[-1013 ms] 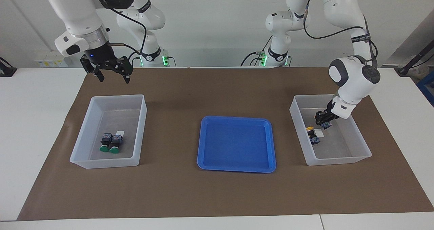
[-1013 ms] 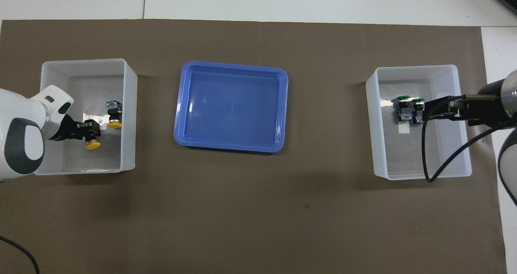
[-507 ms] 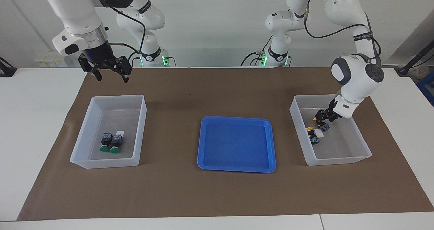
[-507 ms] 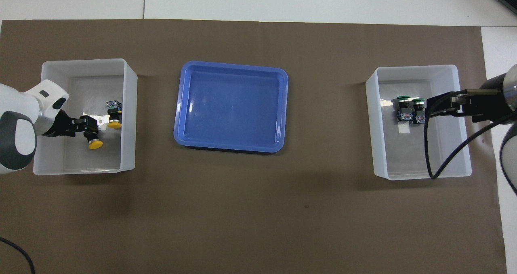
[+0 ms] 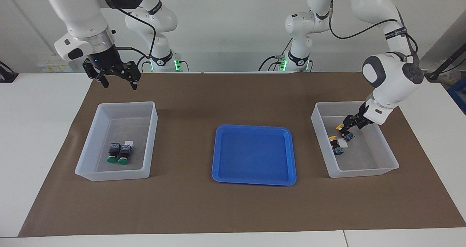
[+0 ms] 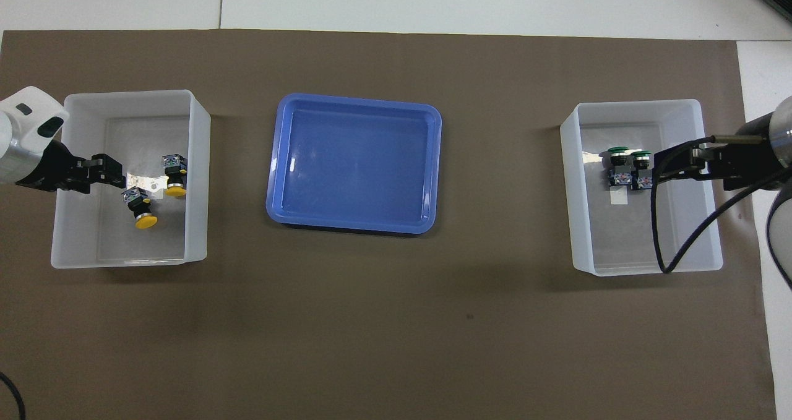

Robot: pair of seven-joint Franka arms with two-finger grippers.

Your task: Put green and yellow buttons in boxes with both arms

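Pulled back off the second yellow-capped push-button [image 6: 140, 208] since a second ago: left gripper [image 5: 352, 122], over the translucent whitish bin at the left arm's end [image 5: 386, 167], holding nothing; its jaws stand part open. Both yellow buttons lying in that bin, both green-capped buttons [image 5: 119, 154] in the matching bin at the right arm's end [image 5: 91, 174]. Shallow blue tray [image 5: 255, 179] between, bare. Right gripper [image 5: 118, 80] raised, jaws wide, empty. Sorting apparently done; only withdrawal left.
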